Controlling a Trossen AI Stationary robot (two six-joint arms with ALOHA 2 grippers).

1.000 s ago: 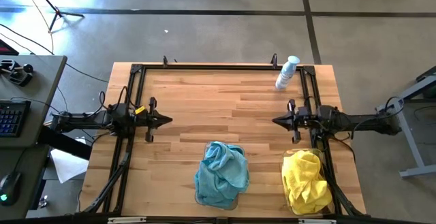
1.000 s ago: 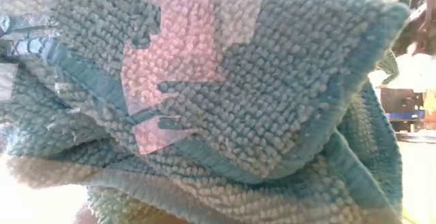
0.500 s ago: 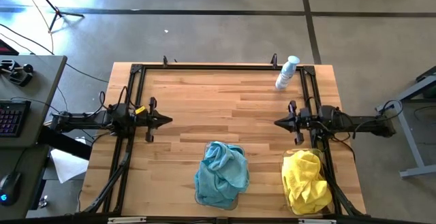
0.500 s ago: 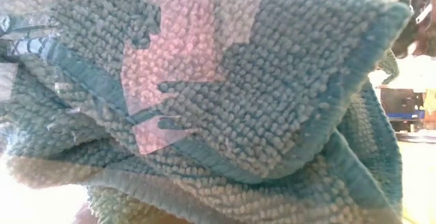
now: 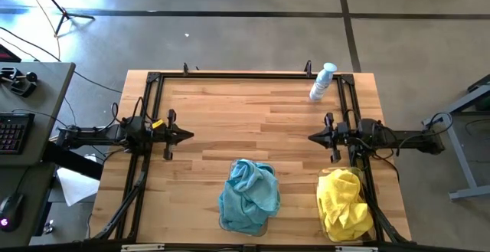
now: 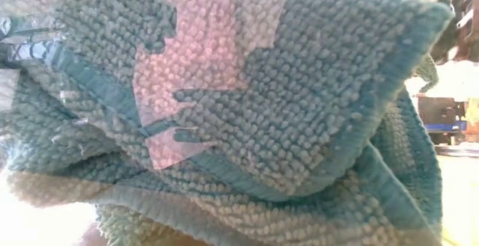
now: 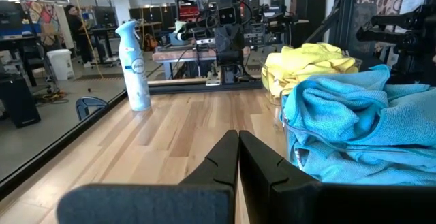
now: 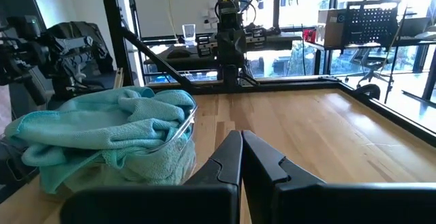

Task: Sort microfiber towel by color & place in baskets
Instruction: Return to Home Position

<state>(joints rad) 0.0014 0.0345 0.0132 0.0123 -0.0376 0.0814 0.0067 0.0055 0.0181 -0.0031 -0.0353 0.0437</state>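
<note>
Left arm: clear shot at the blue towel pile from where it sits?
Probably yes. The left gripper, shut, waits at the left side of the table; only bare wood lies between it and the blue towels. The right gripper waits well off on the right.

Teal towels (image 5: 249, 194), yellow towels (image 5: 344, 202) in separate baskets (image 8: 184, 137)
</note>
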